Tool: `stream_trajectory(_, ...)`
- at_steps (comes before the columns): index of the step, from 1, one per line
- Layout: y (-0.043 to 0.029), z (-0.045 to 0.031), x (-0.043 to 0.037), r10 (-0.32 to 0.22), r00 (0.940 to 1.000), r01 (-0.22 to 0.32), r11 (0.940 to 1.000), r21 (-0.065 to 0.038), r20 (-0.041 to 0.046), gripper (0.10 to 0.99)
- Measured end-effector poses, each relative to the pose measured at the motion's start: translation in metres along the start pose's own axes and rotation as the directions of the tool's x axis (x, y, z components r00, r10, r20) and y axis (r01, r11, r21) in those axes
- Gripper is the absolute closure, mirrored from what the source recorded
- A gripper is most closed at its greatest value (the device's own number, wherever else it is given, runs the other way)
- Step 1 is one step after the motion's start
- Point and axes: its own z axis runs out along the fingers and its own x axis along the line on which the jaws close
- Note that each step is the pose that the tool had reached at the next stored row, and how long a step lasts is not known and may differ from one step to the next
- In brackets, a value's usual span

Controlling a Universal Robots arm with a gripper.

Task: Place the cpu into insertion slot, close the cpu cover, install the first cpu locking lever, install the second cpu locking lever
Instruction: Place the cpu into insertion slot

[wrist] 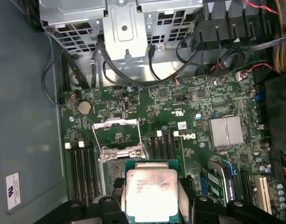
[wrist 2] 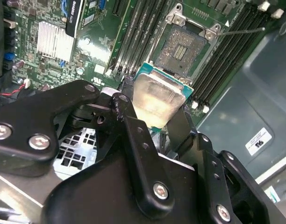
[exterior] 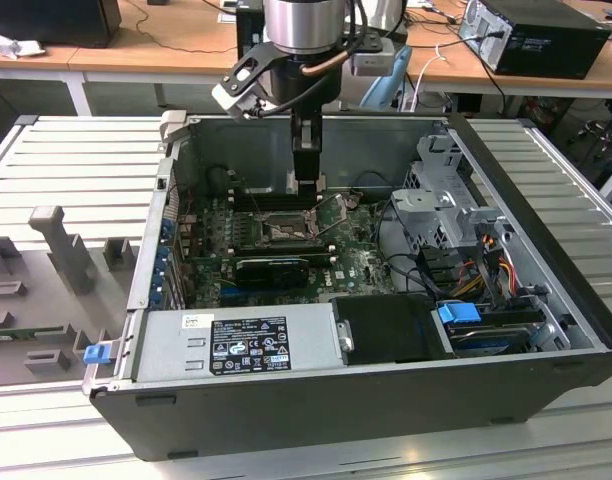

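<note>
My gripper (wrist 2: 154, 107) is shut on the cpu (wrist 2: 154, 95), a small square chip with a tan-silver face, pinched by its edges between two black fingers (wrist 2: 126, 100). In the first wrist view the cpu (wrist: 151, 193) hangs above the green motherboard (wrist: 189, 107), partly covering the insertion slot (wrist: 116, 163). The second wrist view shows the slot (wrist 2: 182, 46) bare, its pin field exposed, just beyond the chip. The cpu cover (wrist: 112, 122) stands flipped open to the right of the slot in the exterior view. A thin wire lever (wrist 2: 246, 31) sticks out beside it. In the exterior view the gripper (exterior: 306, 182) hangs inside the open case, just above the slot (exterior: 286, 230).
The open computer case (exterior: 526, 200) walls in the board. A grey power supply (exterior: 236, 340) lies at the front, and a metal drive cage (exterior: 441, 200) with cables is at the exterior view's right. Long black memory slots (wrist 2: 227, 51) flank the socket. A finned heatsink (wrist: 225, 131) sits nearby.
</note>
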Motion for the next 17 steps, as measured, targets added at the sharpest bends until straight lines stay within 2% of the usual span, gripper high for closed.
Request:
stream_trajectory(2, -0.0005, 0.0036, -0.0001, -0.035, 0.9994, 0.035, 0.9994, 0.001, -0.003, 0.553)
stream_trajectory(5, -0.0008, 0.0078, -0.0002, -0.096, 0.9954, 0.096, 0.9954, 0.002, -0.0085, 0.553)
stream_trajectory(11, -0.0017, 0.0173, -0.0004, -0.105, 0.9944, 0.105, 0.9944, 0.005, -0.0093, 0.553)
stream_trajectory(13, -0.0025, 0.0232, -0.0002, -0.146, 0.9892, 0.146, 0.9892, 0.006, -0.0137, 0.553)
stream_trajectory(17, -0.004, 0.0318, 0.002, -0.146, 0.9892, 0.146, 0.9892, 0.006, -0.0137, 0.553)
